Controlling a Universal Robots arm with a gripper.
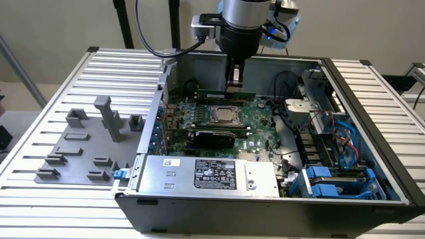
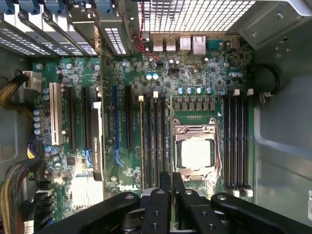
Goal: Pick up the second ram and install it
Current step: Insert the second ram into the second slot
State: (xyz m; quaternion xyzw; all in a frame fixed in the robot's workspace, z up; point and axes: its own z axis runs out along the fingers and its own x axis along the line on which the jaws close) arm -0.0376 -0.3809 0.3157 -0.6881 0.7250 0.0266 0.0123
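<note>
The second ram (image 1: pixel 211 93), a narrow green stick with black chips, is held on edge above the motherboard (image 1: pixel 256 124), inside the open computer case (image 1: pixel 265 219). My gripper (image 1: pixel 234 85) reaches straight down into the case, its fingers closed on the stick near its middle. The stick is not yet in its slot. In the wrist view my gripper (image 2: pixel 171 181) has its black fingers (image 2: pixel 165 184) pressed close together above the long memory slots (image 2: pixel 153 141) beside the CPU socket (image 2: pixel 195 153).
A grey fixture plate (image 1: pixel 79 144) with upright blocks lies on the slatted table at the exterior view's left. Inside the case are a black-topped expansion card (image 1: pixel 212 135), the power supply (image 1: pixel 206 174), blue drive bays (image 1: pixel 332 181) and loose cables (image 1: pixel 319 124).
</note>
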